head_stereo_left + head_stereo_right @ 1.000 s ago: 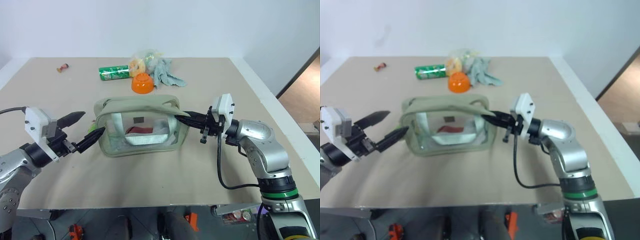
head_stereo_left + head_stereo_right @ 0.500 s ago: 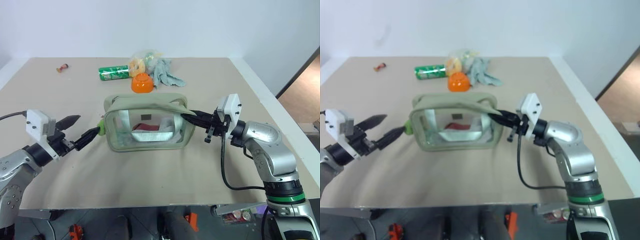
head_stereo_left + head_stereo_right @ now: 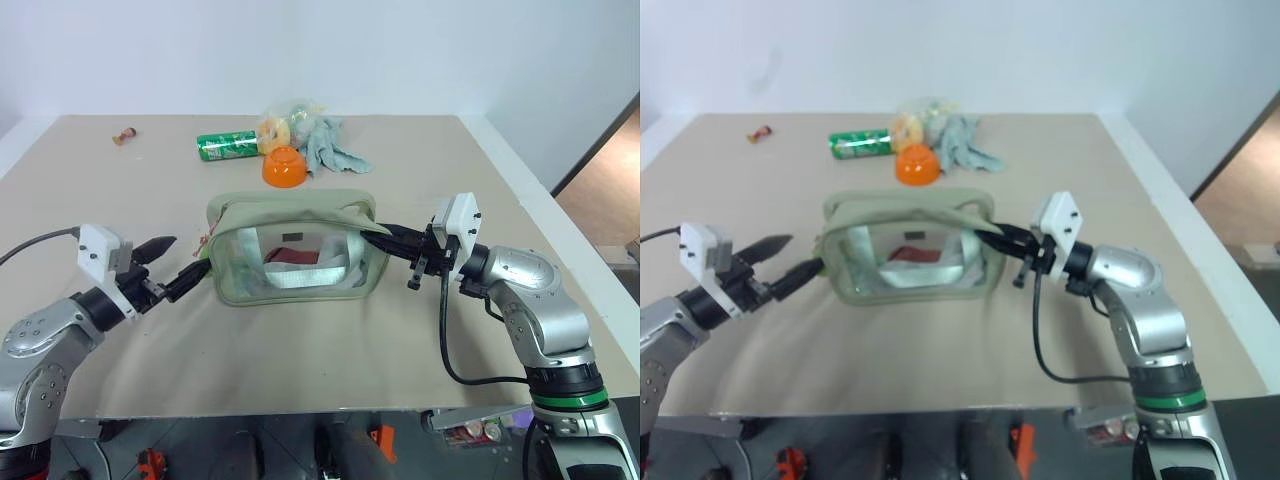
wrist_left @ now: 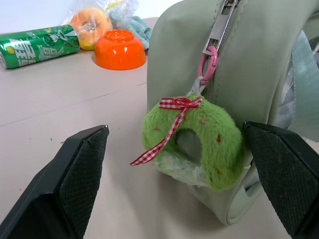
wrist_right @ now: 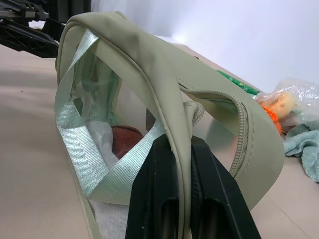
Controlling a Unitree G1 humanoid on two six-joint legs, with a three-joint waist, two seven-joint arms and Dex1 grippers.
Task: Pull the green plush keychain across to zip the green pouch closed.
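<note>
— Sage-green fabric, clear side panels: that's the green pouch, standing mid-table. Where's the charm?

— The green plush keychain hangs off the pouch's left end from a pink clip on the zipper pull. It's a fuzzy ring shape with a red-checked bow on top.

— And the left gripper?

— Spread wide, fingers level and aimed right at the pouch's left end. In the left wrist view the keychain sits in the gap, one finger well clear of it, the other just beside it. Nothing held.

— Right side?

— The right gripper is clamped tight on the pouch's fabric rim at the right end, where the flap folds over. The strap loops across below it, and something dark red lies inside the pouch.

— What's behind?

— At the far edge, left to right: a green can on its side, a bagged orange item and a pale cloth. An orange bowl stands a little nearer. A small object lies alone far left.
</note>
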